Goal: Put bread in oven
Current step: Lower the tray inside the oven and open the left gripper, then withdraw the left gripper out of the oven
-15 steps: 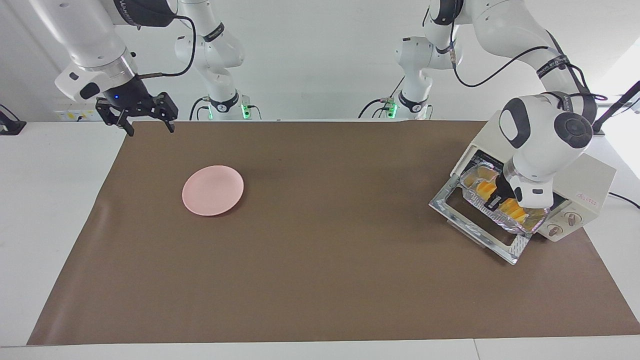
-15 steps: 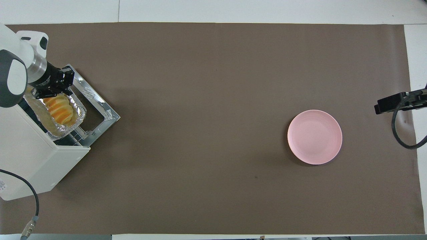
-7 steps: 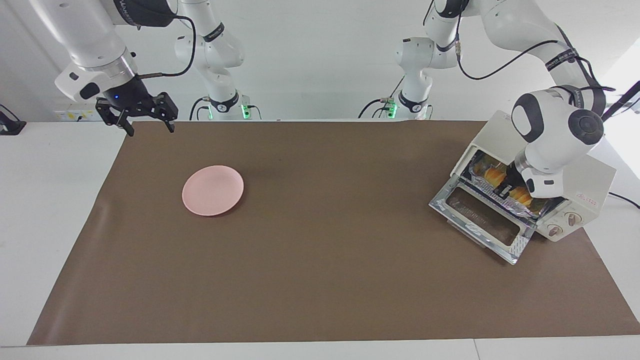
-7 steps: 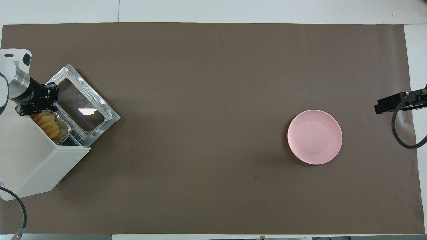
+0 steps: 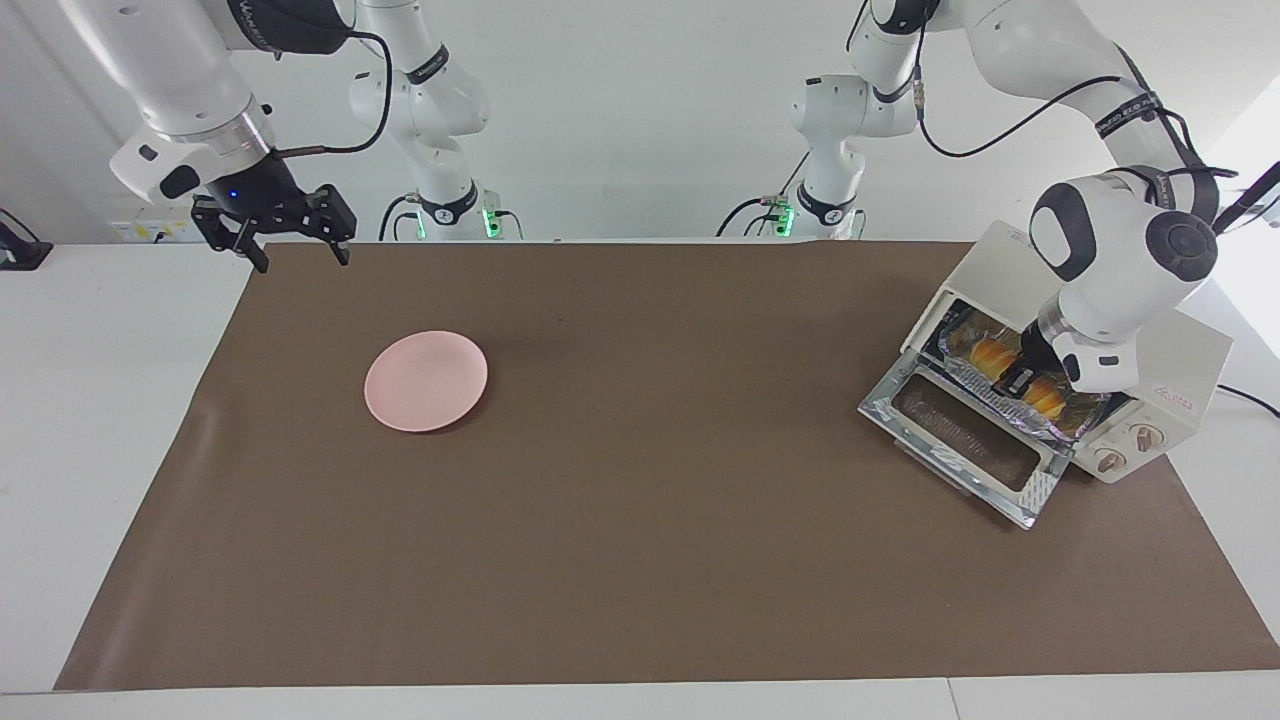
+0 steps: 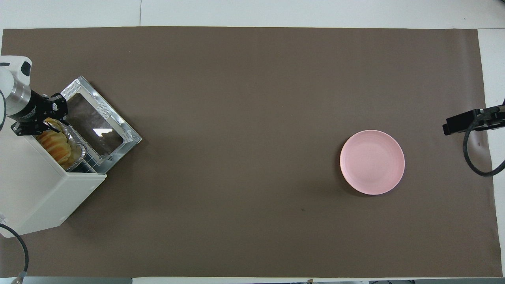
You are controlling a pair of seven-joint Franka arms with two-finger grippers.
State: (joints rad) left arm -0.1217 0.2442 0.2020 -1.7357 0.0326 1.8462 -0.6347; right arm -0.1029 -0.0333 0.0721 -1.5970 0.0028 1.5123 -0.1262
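Note:
The cream-white oven point(image 5: 1185, 350) stands at the left arm's end of the table, its glass door point(image 5: 960, 440) dropped open flat. The yellow-orange bread point(image 5: 990, 352) lies in a crinkled foil tray point(image 6: 77, 150) inside the oven's mouth on the rack. From overhead the bread point(image 6: 59, 146) shows only partly past the oven's top. My left gripper point(image 5: 1020, 380) is at the oven's opening, right against the tray's front rim. My right gripper point(image 5: 300, 258) hangs open and holds nothing over the brown mat's corner at the right arm's end.
A round pink plate point(image 5: 426, 380) lies bare on the brown mat point(image 5: 640, 560) toward the right arm's end. The oven's power cable point(image 6: 19, 244) trails off toward the table's left end. The open door juts out onto the mat in front of the oven.
The left gripper has pushed the foil tray with the bread off the open door and into the oven. The door's glass now lies uncovered. The right arm has not moved.

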